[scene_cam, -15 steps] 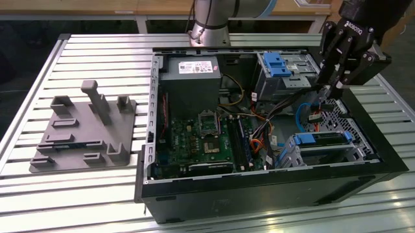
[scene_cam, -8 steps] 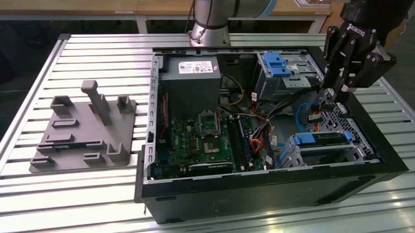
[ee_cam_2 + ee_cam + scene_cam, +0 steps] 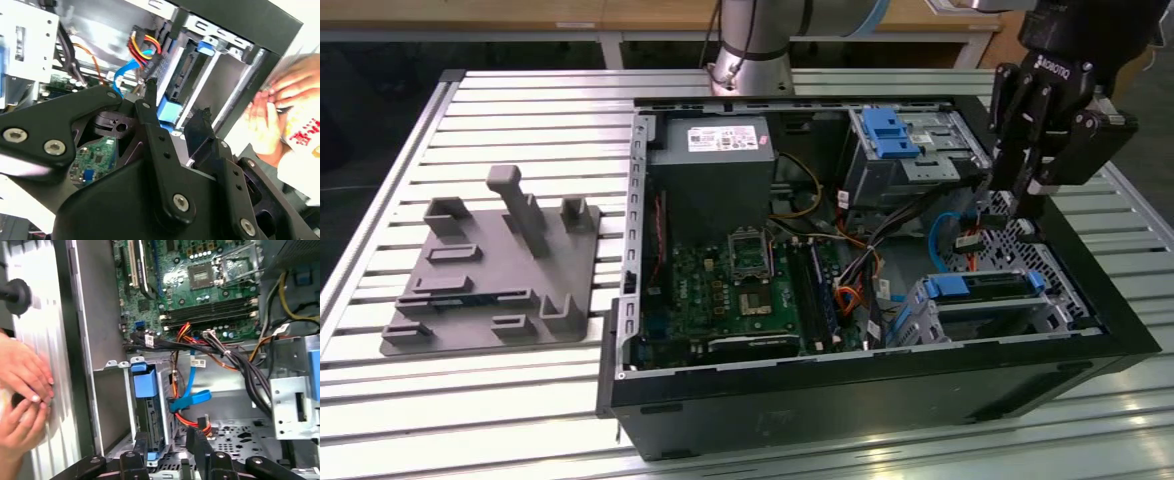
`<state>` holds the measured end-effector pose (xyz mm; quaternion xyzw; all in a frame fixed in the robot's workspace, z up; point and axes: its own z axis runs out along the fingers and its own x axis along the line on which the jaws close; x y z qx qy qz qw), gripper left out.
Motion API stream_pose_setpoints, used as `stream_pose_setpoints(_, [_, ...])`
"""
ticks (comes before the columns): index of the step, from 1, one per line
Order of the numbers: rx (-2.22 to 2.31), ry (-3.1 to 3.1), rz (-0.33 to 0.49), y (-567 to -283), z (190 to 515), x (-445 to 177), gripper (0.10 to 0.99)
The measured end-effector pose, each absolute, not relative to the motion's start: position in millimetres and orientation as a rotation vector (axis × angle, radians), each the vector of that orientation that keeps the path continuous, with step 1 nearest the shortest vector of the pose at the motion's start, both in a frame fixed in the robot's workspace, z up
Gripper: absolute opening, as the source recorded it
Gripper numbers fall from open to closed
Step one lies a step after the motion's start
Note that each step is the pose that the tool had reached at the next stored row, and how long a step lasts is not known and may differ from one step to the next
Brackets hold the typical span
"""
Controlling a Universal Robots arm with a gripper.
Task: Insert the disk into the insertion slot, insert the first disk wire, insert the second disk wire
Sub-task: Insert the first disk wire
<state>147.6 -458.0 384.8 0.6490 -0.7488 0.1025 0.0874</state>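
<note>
- Gripper [image 3: 167,442] fingers are seen spread, with nothing pinched, near the slot [image 3: 987,318] at its cable end.
- Disk [image 3: 147,410] is seated in the slot, its blue carrier at the slot's rim.
- Blue cable [image 3: 192,397] and orange wires [image 3: 192,421] are looped just beside the slot; whether their plugs are seated cannot be told.
- Perforated floor [image 3: 240,432] beside the slot is partly covered by cables and their black plugs.
- Hands [image 3: 22,390] are laid outside the case wall [image 3: 82,340], well apart from the slot.
</note>
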Motion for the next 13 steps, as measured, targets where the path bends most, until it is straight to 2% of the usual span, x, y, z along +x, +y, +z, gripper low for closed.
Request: stream_pose_setpoints(13, [1.902, -2.193, 0.363, -439, 379, 153, 0.498])
